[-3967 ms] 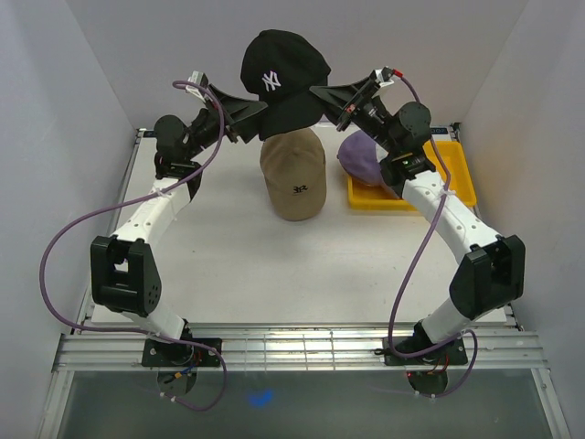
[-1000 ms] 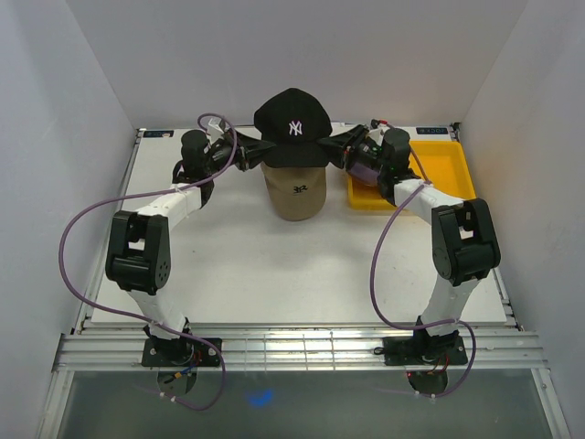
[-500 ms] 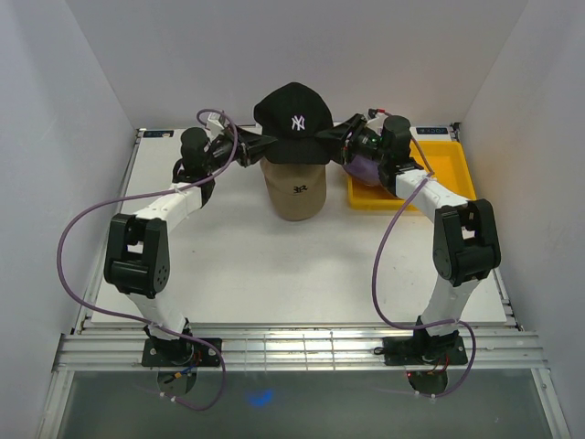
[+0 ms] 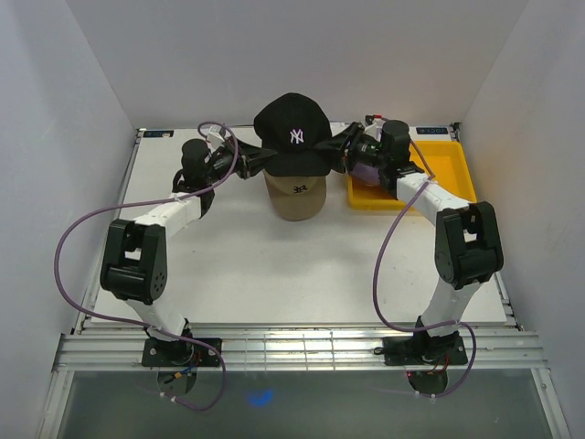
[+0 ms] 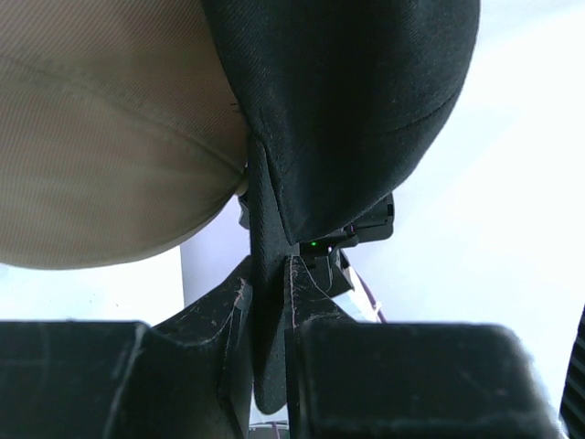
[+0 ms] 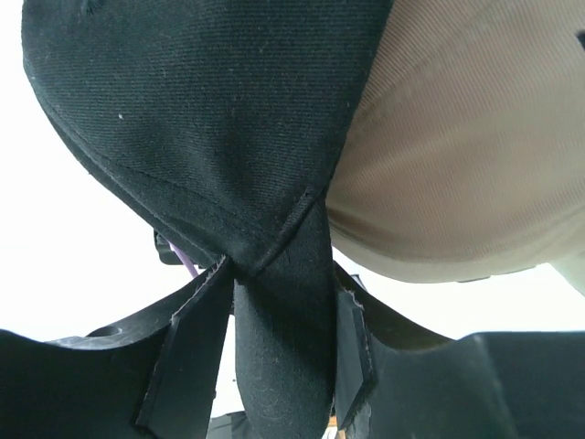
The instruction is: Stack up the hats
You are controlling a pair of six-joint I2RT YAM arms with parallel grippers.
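Both arms are stretching in toward the back-centre of the table (image 4: 274,265), and they're sharing one load: the black cap (image 4: 292,135). L gripper (image 4: 258,164) is gripping it from the left side and R gripper (image 4: 336,151) from the right, so the cap is hanging btwn the two.

In the left wrist view, the fingers (image 5: 215,320) are pressing together on a fold of black fabric at the cap's lower edge. It's pinched tight, w/ only cloth in the gap. Same story in the right wrist view: the pads (image 6: 192,357) are clamping a strip of the black rim, and the fabric is bunching up btwn them.

The black cap is sitting directly over the tan cap (image 4: 296,197). It's covering the tan crown, w/ its logo facing the top cam and its brim pointing toward the near edge. The tan cap is resting on the table, and its brim and small front logo are peeking out below the black brim. In both wrist views the black shell is lying right against the tan crown and overlapping it. Whether it's fully seated, can't tell.

Off to the right, the purple cap (image 4: 364,172) is lying in the tray (image 4: 448,169) at its left end, mostly hidden behind the R arm. The tray is sitting at the back-right of the table, near the tan cap. Purple cables (image 4: 69,242) are looping out from both arms.
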